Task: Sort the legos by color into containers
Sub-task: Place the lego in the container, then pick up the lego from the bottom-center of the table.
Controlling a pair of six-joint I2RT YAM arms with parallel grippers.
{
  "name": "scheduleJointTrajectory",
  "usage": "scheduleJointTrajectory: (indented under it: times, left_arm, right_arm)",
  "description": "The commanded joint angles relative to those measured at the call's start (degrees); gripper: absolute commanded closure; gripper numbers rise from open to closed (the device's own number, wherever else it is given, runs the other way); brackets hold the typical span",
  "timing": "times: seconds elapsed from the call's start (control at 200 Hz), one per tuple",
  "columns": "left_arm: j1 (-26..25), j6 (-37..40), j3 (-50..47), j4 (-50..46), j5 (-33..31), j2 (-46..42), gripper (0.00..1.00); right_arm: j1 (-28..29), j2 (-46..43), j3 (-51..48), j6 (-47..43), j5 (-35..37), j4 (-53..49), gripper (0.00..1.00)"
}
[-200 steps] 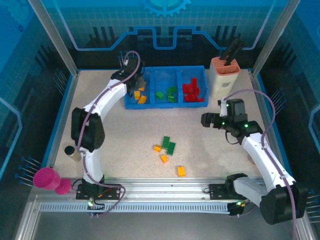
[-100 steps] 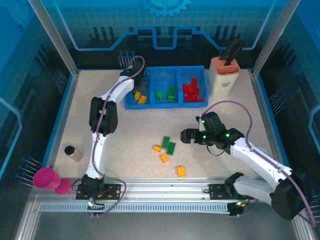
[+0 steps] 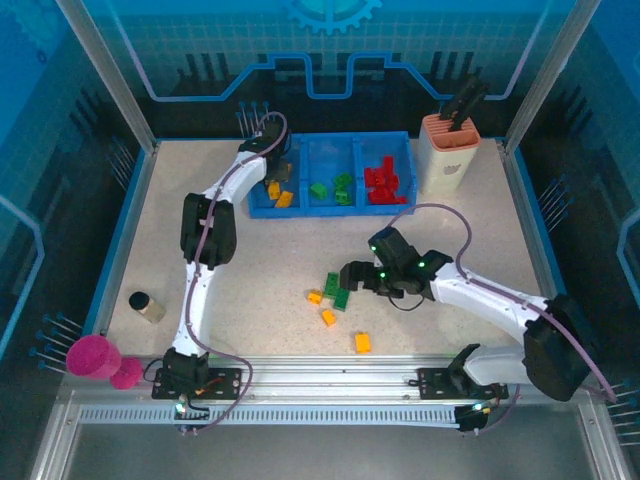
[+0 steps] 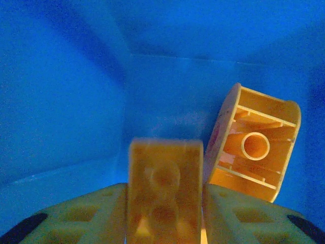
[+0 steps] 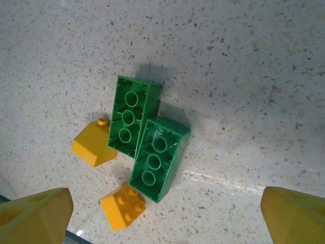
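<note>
- Spread wide, the right gripper [image 5: 165,223] now hovers over the loose legos at mid-table. A second ago it hung well back, near the peach tool holder [image 3: 450,150].
- Between its fingertips [image 5: 36,213] lie two green bricks [image 5: 133,119], side by side and touching. A sloped orange brick [image 5: 94,146] rests against one, and a small orange brick [image 5: 123,206] sits just beside the other.
- On the left gripper [image 4: 165,216], the fingers [image 4: 91,216] flank a blurred orange piece [image 4: 165,178]. I cannot tell whether it is pinched or just let go.
- That gripper sits inside the left compartment [image 4: 76,112] of the blue tray [image 3: 330,211]. A hollow-side-up orange brick [image 4: 254,145] lies close by.
- Its arm reaches lower into the tray than a second ago.
- Judging from this, the orange drop-off is finishing. The green pair looks like the right arm's next pick, bound for the middle compartment.
- One lone orange brick [image 3: 362,342] waits nearer the arm bases.
</note>
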Motion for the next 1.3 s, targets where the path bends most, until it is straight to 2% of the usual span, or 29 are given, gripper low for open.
scheduleJointTrajectory:
  times: [0.0, 0.105, 0.53, 0.916, 1.296]
  left_arm:
    - [0.38, 0.79, 1.83, -0.02, 1.0, -0.65, 0.52]
    - [0.38, 0.87, 0.18, 1.23, 1.4, -2.96, 0.48]
    - [0.38, 1.77, -7.74, 6.81, 3.43, -14.21, 0.43]
    - [0.82, 1.84, -13.77, 9.23, 3.36, -18.2, 0.41]
    - [0.91, 1.27, -16.23, 8.85, 4.26, -22.33, 0.41]
  right_arm:
    - [1.35, 3.47, 1.7, 2.41, 0.16, 1.1, 0.05]
    - [2.39, 6.57, 2.87, 3.57, 1.01, 1.79, 0.09]
    - [8.33, 19.14, 10.49, 2.34, 6.14, -3.7, 0.22]
    - [11.29, 27.08, 15.78, -2.4, 10.97, -11.25, 0.32]
    - [10.48, 29.36, 18.75, -9.97, 16.88, -15.2, 0.64]
